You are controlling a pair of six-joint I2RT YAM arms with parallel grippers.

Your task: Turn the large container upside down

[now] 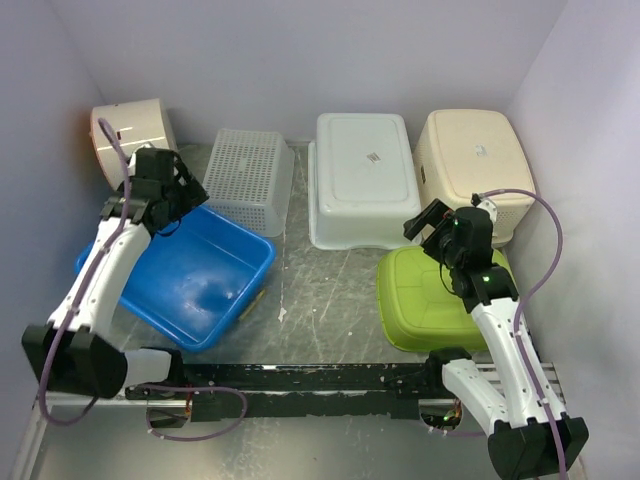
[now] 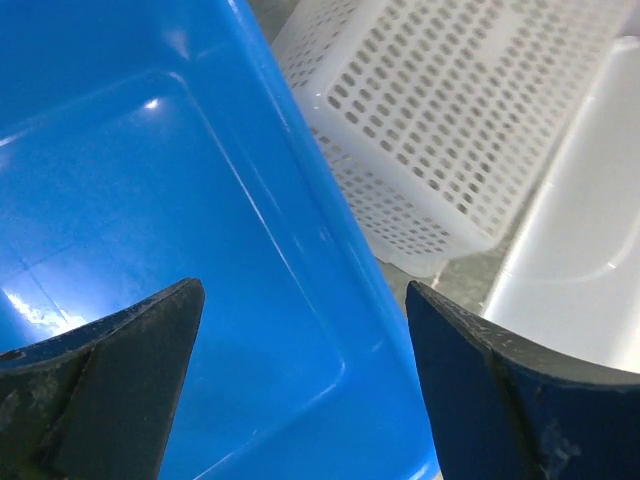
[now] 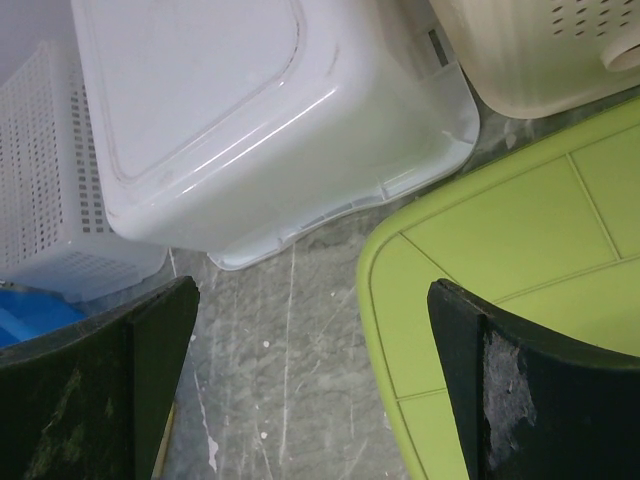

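The large blue container [image 1: 190, 280] stands upright, open side up, on the left of the table. Its inside fills the left part of the left wrist view [image 2: 150, 200], and a corner shows in the right wrist view [image 3: 25, 310]. My left gripper [image 1: 185, 208] is open and empty, hovering over the container's far right rim, with the rim running between its fingers [image 2: 305, 290]. My right gripper [image 1: 425, 225] is open and empty over the bare table between the white tub and the green container, touching nothing [image 3: 312, 285].
An upside-down white perforated basket [image 1: 250, 180] sits just behind the blue container. An upside-down white tub [image 1: 362, 180], a beige bin [image 1: 475, 165] and an upside-down green container [image 1: 430, 295] stand to the right. A beige tub [image 1: 130, 130] lies at back left. Walls enclose three sides.
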